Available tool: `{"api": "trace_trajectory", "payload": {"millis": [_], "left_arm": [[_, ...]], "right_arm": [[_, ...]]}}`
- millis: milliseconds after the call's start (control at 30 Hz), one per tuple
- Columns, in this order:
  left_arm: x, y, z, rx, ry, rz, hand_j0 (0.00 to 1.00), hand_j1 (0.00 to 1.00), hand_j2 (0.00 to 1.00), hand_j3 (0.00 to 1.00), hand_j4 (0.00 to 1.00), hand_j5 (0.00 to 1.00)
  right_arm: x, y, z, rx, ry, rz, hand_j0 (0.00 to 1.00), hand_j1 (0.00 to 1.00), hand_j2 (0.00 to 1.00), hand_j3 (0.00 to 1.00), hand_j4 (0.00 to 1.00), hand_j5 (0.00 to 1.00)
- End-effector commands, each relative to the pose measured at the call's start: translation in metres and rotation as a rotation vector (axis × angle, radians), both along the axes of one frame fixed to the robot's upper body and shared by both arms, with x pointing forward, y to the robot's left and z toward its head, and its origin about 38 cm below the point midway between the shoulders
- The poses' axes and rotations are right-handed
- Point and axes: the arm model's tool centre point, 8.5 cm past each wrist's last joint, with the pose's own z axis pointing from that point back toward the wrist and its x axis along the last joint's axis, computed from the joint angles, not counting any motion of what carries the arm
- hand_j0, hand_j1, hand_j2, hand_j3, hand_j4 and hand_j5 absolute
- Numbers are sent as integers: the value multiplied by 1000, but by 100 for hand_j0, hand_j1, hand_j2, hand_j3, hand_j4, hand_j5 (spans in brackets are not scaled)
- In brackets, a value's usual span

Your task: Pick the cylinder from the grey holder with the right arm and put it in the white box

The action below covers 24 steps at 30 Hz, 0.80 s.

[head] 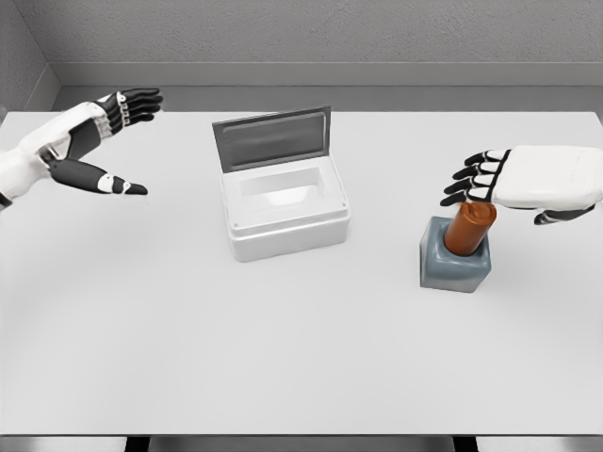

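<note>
Though tilted, brown cylinder (469,229) intact

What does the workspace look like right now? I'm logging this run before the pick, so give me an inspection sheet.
Surface: plain white table, flat and bare across the front.
Job's things: brown cylinder stands tilted in the grey block holder, right of centre; white rectangular box sits mid-table, its grey lid hinged open and upright at the back.
Clutter: nothing seen.
Grippers: right hand hovers just above the cylinder's top, fingers extended, holding nothing; left hand is raised at the far left, open.
Cables: nothing seen.
Surroundings: grey wall behind the table.
</note>
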Motion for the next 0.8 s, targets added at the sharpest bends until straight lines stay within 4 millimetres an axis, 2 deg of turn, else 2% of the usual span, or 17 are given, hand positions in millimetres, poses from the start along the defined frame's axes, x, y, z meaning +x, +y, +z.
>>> {"api": "trace_trajectory", "payload": {"millis": [0,200,433,533,667,733,767], "left_arm": [[3,1,-13,-9,34,14,100,100,100,100,100,100],[10,2,-15,-18,38,25,100,100,100,100,100,100],[14,-9,-16,-25,39,6,100,100,100,100,100,100],[16,-19,-18,-38,39,-10,100,100,100,100,100,100],[16,-21,-17,-40,34,-16,100,100,100,100,100,100],[16,-22,-15,-40,30,-18,100,100,100,100,100,100],[16,-22,-15,-40,30,-18,100,100,100,100,100,100]], "right_arm": [[3,11,-3,16,3,21,100,100,100,100,100,100],[5,19,-9,-22,9,39,100,100,100,100,100,100],[10,28,-19,-61,-13,58,99,99,99,99,99,99],[11,28,-29,-84,3,57,99,99,99,99,99,99],[15,30,-34,-91,4,56,99,99,99,99,99,99],[14,29,-37,-94,11,56,96,96,96,96,96,96],[14,29,-37,-96,11,57,92,92,92,92,92,92]]}}
